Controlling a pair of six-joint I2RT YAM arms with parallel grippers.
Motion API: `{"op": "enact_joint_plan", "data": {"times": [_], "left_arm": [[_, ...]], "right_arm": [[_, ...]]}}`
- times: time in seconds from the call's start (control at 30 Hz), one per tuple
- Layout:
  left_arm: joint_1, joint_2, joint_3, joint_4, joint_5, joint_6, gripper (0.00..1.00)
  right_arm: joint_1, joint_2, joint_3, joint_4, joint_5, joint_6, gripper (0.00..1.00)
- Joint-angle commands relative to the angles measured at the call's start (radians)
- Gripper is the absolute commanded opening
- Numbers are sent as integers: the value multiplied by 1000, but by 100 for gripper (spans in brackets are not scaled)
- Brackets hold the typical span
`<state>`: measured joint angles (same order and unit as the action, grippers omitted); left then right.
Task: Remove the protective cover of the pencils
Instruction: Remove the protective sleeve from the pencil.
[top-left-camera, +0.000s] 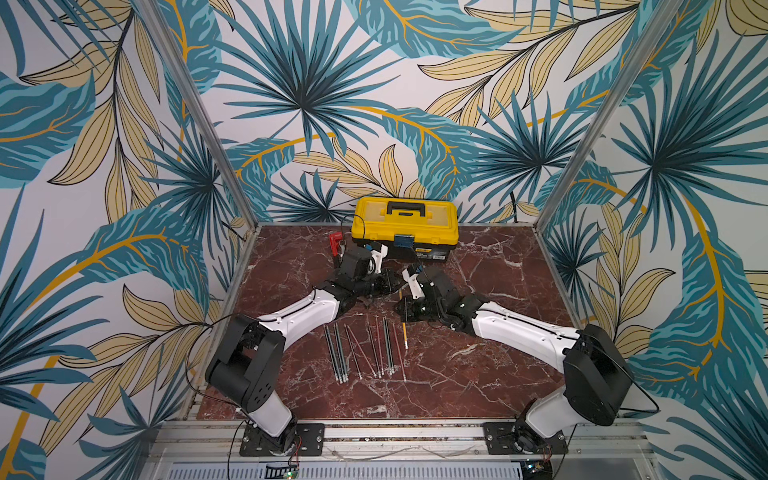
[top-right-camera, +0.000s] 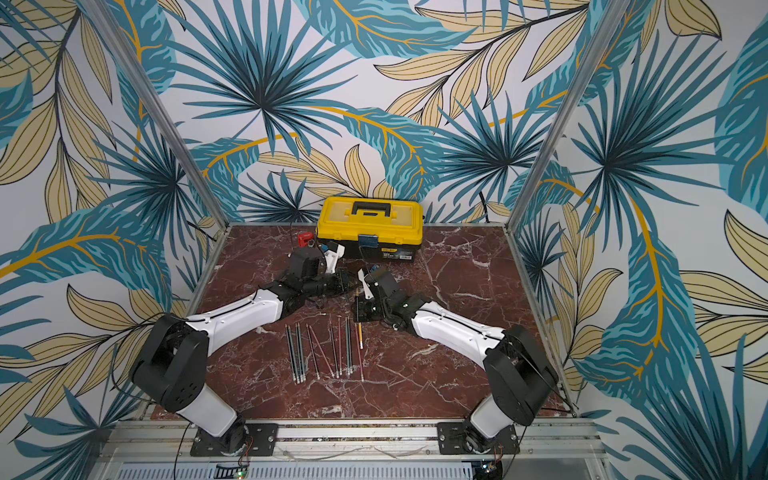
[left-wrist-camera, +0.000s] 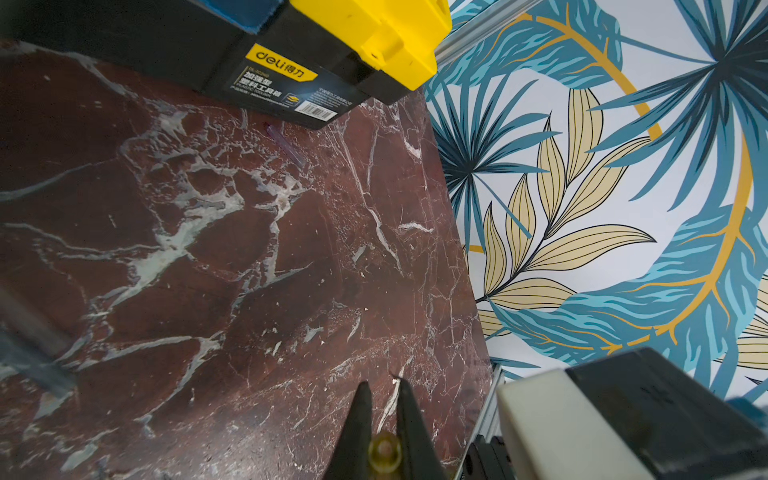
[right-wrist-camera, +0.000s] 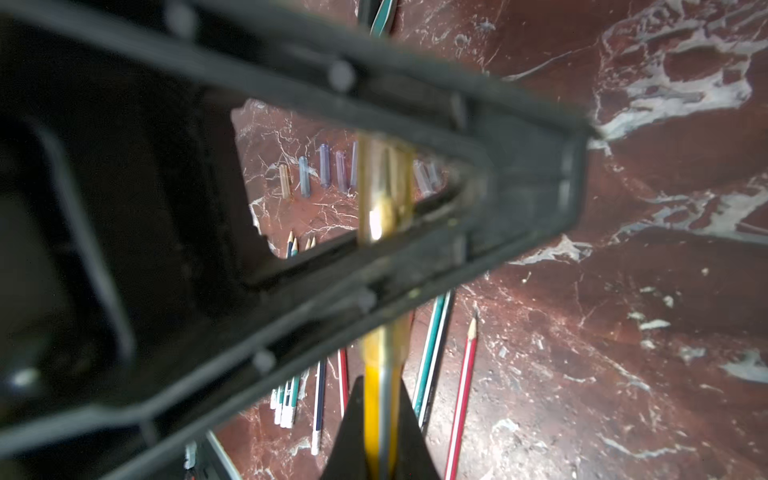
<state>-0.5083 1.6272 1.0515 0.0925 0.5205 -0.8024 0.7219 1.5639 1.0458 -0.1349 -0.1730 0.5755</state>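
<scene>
Two black claws meet on one slim yellow pencil held above the red-brown marble tabletop.
The right gripper is clamped on that pencil's shaft. The left gripper is pinched on one tiny amber translucent cap at the pencil's far end. About ten more long grey-green and red pencils lie side by side, nearer the arm bases. At least six loose translucent caps lie in a row in the right wrist view. One more loose cap lies just beside the single yellow-lidded black toolbox.
</scene>
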Motion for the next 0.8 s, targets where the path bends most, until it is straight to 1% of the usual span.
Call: {"op": "enact_joint_plan", "data": {"times": [0.0,0.3,0.37,0.6,0.77], "left_arm": [[-1,-2,-15,13,-11,6,7],[11,-29,-33,14,-31,11,6],[17,-30,-34,13,-33,9,5],[50,-38,-49,13,-43,5,4],[78,-36,-56,13,-43,1,4]], "right_arm": [[19,-19,-27,30,-21,1,0],[76,-69,-110,41,-5,13,0],[115,-81,-122,35,14,15,0],[173,-130,-186,38,56,32,0],[193,-166,-250,68,74,58,0]]}}
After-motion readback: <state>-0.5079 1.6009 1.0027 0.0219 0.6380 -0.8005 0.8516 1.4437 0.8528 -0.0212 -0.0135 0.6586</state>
